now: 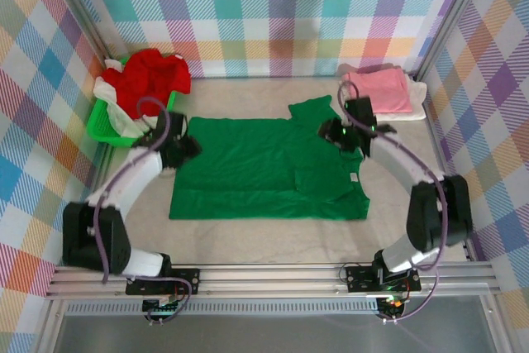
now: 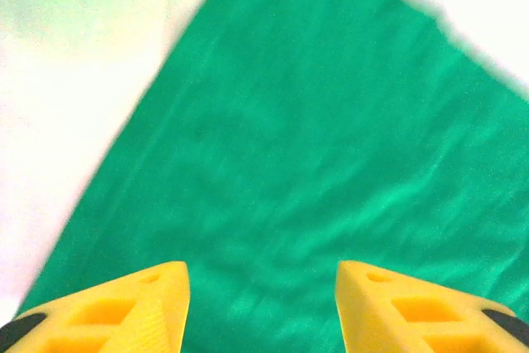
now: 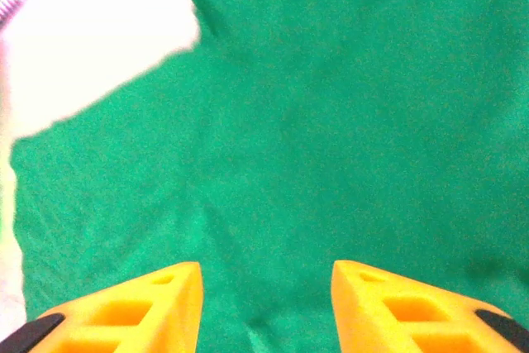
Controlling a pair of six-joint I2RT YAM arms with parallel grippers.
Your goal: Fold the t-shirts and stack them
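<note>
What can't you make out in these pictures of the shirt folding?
Top view: the red t-shirt covers much of the green basket, hiding what lies beneath.
Top view: layers under the pink t-shirt are too small to count.
Left wrist view: the bottom edge cuts off the left claw; edges of the green t-shirt are blurred.
Right wrist view: the right claw is cut off likewise.

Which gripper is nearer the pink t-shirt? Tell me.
Right. The right gripper sits just left of the pink t-shirt, over the green t-shirt; the left gripper is across the table by the basket.
</note>
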